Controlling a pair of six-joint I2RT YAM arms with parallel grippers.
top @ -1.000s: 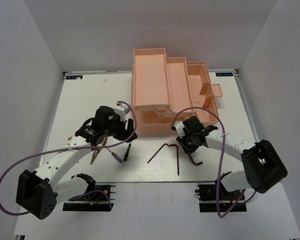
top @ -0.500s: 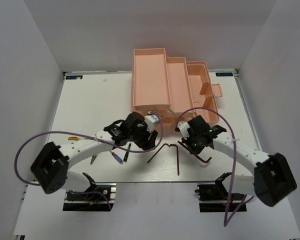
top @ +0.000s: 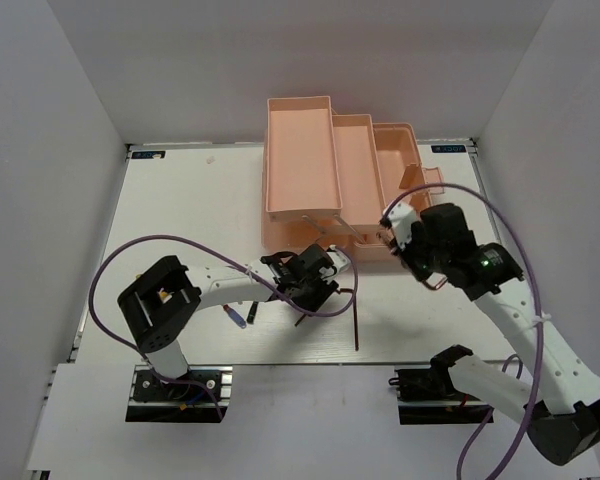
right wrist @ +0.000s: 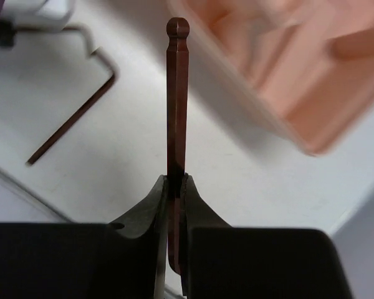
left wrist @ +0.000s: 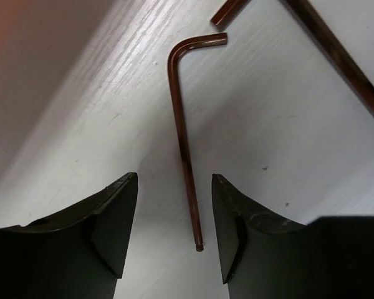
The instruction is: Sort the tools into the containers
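Observation:
My left gripper (top: 315, 287) is open and low over the table, its fingers (left wrist: 115, 218) on either side of a long dark L-shaped hex key (left wrist: 182, 118) that lies flat. This key shows in the top view (top: 304, 317) too. A second hex key (top: 356, 322) lies just to the right, and its shaft crosses the left wrist view (left wrist: 343, 59). My right gripper (top: 418, 252) is shut on a third hex key (right wrist: 177, 93), held above the table by the front right of the salmon-pink toolbox (top: 325, 165). The toolbox's near compartments (right wrist: 299, 68) are blurred. The pliers are hidden.
A blue-handled screwdriver (top: 237, 316) and a dark small screwdriver (top: 254, 309) lie on the table left of my left gripper. My left arm (top: 220, 285) stretches low across the table. Purple cables loop beside both arms.
My left gripper has swung right from the pliers and screwdrivers to straddle the hex key. My right gripper has lifted its hex key and moved up and right toward the toolbox.

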